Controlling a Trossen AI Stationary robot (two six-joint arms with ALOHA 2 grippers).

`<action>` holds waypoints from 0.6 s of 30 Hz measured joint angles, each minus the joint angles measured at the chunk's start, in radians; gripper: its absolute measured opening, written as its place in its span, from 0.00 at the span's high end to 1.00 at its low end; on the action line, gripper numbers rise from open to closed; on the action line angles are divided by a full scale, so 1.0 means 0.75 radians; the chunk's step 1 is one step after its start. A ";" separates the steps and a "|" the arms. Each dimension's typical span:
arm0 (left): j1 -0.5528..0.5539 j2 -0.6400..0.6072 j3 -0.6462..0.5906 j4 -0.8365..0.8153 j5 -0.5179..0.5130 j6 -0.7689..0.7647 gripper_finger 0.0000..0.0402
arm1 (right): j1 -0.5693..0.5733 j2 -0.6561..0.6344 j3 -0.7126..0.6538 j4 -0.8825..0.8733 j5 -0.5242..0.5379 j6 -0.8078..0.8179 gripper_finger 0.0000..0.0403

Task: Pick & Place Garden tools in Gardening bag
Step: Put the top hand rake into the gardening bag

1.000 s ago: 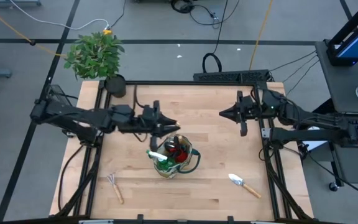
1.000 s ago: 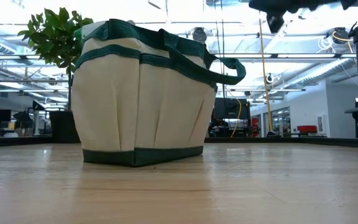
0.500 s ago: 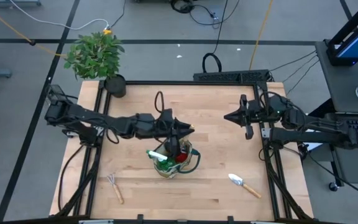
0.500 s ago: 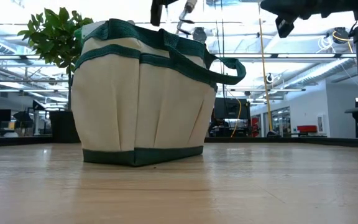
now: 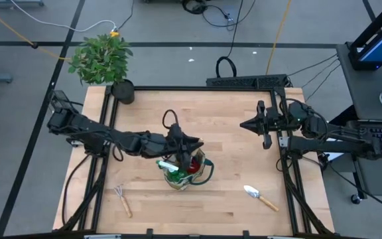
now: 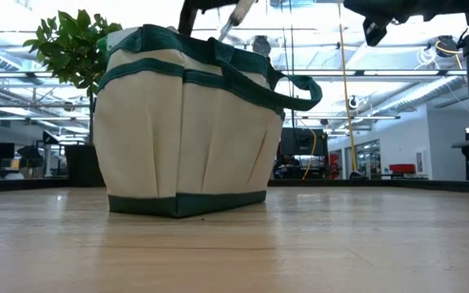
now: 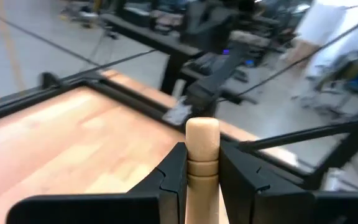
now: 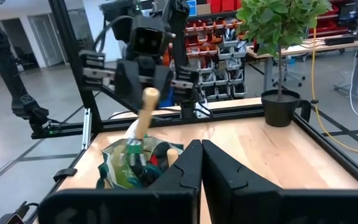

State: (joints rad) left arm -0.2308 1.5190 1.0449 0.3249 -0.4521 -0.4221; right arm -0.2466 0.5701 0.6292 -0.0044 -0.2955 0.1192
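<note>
Sitting just below the table's (image 5: 237, 126) centre in the high view, the bag (image 5: 187, 170) shows its filling only from above: a green bottle (image 5: 172, 167) at 9 o'clock inside and something red (image 5: 192, 168) beside it. The low view gives only the bag's beige wall and green trim, with the plant (image 6: 73, 47) behind at 10 o'clock. The left gripper (image 5: 190, 151) hangs over the bag's 12 o'clock rim, jaws clenched on a wooden handle (image 7: 202, 163), a grip the left wrist view shows plainly. The right gripper (image 5: 247, 124) waits at the table's 3 o'clock side, jaws pressed together, grasping nothing. A trowel (image 5: 260, 197) lies at 4 o'clock, a rake (image 5: 123, 200) at 8 o'clock. No writing can be read.
</note>
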 joint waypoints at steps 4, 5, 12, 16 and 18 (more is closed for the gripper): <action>-0.001 0.000 0.000 0.004 -0.068 0.032 0.83 | 0.000 0.000 0.000 0.000 -0.036 -0.001 1.00; -0.001 0.000 0.000 0.003 -0.072 0.033 0.83 | 0.000 0.000 0.000 0.000 -0.039 -0.001 1.00; -0.002 0.000 -0.013 -0.002 -0.135 0.023 0.83 | 0.000 0.000 0.000 0.000 -0.041 -0.001 1.00; -0.010 0.008 -0.016 0.017 -0.187 0.005 0.83 | 0.000 0.000 0.000 0.000 -0.040 -0.001 1.00; -0.012 0.038 -0.014 0.059 -0.200 0.001 0.83 | 0.000 0.000 0.000 0.000 -0.040 -0.003 1.00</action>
State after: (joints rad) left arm -0.2396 1.5475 1.0340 0.3689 -0.6023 -0.4216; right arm -0.2466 0.5701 0.6292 -0.0044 -0.3252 0.1171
